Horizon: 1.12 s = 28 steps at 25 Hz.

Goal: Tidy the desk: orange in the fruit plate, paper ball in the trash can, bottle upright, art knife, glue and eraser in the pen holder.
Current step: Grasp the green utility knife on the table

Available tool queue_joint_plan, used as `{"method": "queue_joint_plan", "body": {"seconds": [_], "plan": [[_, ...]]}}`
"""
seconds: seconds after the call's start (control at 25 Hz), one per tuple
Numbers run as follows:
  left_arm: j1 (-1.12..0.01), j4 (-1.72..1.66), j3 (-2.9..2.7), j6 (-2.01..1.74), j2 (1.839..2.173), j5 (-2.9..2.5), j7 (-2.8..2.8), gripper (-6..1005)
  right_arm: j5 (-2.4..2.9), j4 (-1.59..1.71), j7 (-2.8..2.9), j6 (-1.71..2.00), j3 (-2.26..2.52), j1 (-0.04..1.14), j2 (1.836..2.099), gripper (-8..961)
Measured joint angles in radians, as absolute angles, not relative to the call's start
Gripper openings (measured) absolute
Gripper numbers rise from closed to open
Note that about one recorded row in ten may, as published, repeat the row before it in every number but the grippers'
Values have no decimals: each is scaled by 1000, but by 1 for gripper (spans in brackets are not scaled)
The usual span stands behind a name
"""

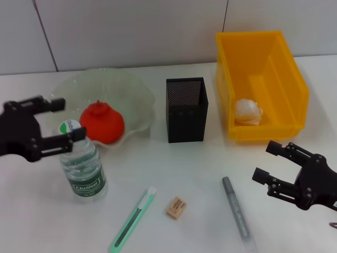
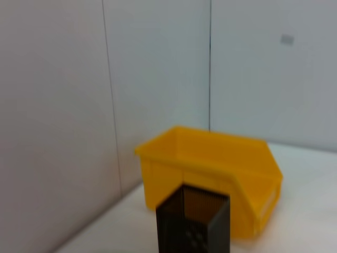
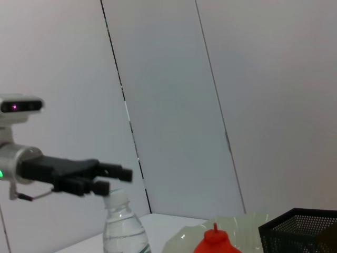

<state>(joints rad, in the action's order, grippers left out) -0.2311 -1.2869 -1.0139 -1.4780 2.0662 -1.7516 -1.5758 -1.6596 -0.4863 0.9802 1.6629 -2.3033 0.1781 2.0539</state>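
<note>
The bottle (image 1: 82, 171) is seen standing upright on the white table (image 1: 189, 174), its white cap (image 1: 70, 127) lying below the spread fingers of the left hand (image 1: 66, 118), which is open and not closed on it; in the right wrist view the same fingers are seen above the cap. Just beyond that hand the orange (image 1: 102, 123) is held in the pale green fruit plate (image 1: 139, 95). Further to the hand's right the black mesh pen holder (image 1: 187, 109) is placed, and beyond it the yellow trash can (image 1: 261, 84), in which the white paper ball (image 1: 248, 112) is lying. The right hand (image 1: 267, 161) is held well above the table in front of the trash can, open, with nothing between its fingers. To its left, near it, a grey pen-shaped stick (image 1: 236, 211) is laid flat on the table. Further left the tan eraser (image 1: 176, 207) is lying, and just beside that the green art knife (image 1: 134, 218), which is nearer the bottle and the left hand than the right.
</note>
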Motion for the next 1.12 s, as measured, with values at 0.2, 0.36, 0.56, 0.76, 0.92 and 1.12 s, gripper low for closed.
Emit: {"method": "queue_joint_plan", "body": {"seconds": [0.2,0.36,0.56,0.76,0.92,1.12], "plan": [[-163,-1430,-1017,-1486,2070,-1691,-1613,777,-1660,-486,980,1663,-2307,178,2054,809],[-113,-1551,-1067,-1492,2070,-1647,-1705,806,-1660,-487,980,1663,-2307,181,2053,809],[-80,-1677,-1187,-1475,2070,-1696,-1848,807,-1660,-495,980,1663,-2307,183,2039,809],[-76,-1765,-1314,-1465,2071,-1821,-2012,807,-1642,-495,980,1661,-2306,185,2019,809],[-79,-1825,-1427,-1438,2072,-1981,-2144,806,-1632,-496,972,1649,-2304,187,2015,809],[-98,-1897,-1550,-1436,2071,-2143,-2288,805,-1630,-496,967,1620,-2300,183,2019,809]]}}
